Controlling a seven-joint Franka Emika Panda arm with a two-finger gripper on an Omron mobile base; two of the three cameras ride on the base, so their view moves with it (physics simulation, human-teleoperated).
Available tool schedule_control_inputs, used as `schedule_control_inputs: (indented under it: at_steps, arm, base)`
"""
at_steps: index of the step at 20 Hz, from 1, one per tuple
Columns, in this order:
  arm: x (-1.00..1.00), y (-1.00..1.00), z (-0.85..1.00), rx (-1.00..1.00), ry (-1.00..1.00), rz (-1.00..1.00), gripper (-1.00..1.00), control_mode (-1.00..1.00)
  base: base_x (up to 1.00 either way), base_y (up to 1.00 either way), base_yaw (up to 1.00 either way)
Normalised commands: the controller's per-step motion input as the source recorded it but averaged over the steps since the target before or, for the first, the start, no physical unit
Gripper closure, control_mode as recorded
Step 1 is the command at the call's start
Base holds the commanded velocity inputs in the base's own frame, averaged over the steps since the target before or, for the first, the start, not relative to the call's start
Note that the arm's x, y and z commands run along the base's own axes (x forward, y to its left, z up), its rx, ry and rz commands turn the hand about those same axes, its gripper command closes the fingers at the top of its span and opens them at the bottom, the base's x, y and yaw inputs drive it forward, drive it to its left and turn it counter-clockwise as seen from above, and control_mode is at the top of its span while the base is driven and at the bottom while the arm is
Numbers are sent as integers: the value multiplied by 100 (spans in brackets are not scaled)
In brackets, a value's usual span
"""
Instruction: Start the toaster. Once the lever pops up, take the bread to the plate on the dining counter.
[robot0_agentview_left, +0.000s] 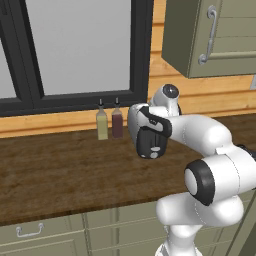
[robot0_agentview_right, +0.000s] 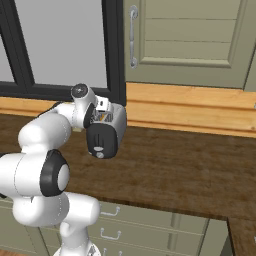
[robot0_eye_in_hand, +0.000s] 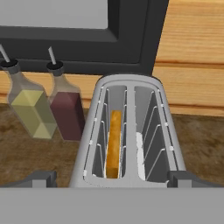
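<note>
Toaster (robot0_eye_in_hand: 129, 131) on the dark worktop (robot0_eye_in_hand: 26, 153), directly under the gripper (robot0_eye_in_hand: 112, 179), whose jaws are spread wide, holding nothing. Bread (robot0_eye_in_hand: 114, 144) upright in its left slot. At 10 o'clock: yellow bottle (robot0_eye_in_hand: 28, 109), dark red bottle (robot0_eye_in_hand: 65, 109), no labels legible.

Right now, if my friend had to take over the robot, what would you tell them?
Pincer: open, holding nothing, above the toaster.
Toaster: on the dark wood worktop by the window, next to two small bottles.
Bread: standing on edge in the toaster's left slot, as the hand view shows it.
Lever: cannot be made out, so I cannot tell if the toaster has been started.
Done: the arm is lined up over the toaster.
Left: check the lever, start it if needed, wait for the pop, then carry the bread to the plate on the dining counter.
</note>
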Motion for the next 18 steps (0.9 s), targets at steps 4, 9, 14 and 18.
schedule_control_inputs:
  at_steps: [4,9,14,18]
  arm:
    - [0,0,0,0,0,0,-100,-100]
    - [0,0,0,0,0,0,-100,-100]
    - [0,0,0,0,0,0,-100,-100]
    - [0,0,0,0,0,0,-100,-100]
  base:
    - [0,0,0]
    - [0,0,0]
    - [0,0,0]
    - [0,0,0]
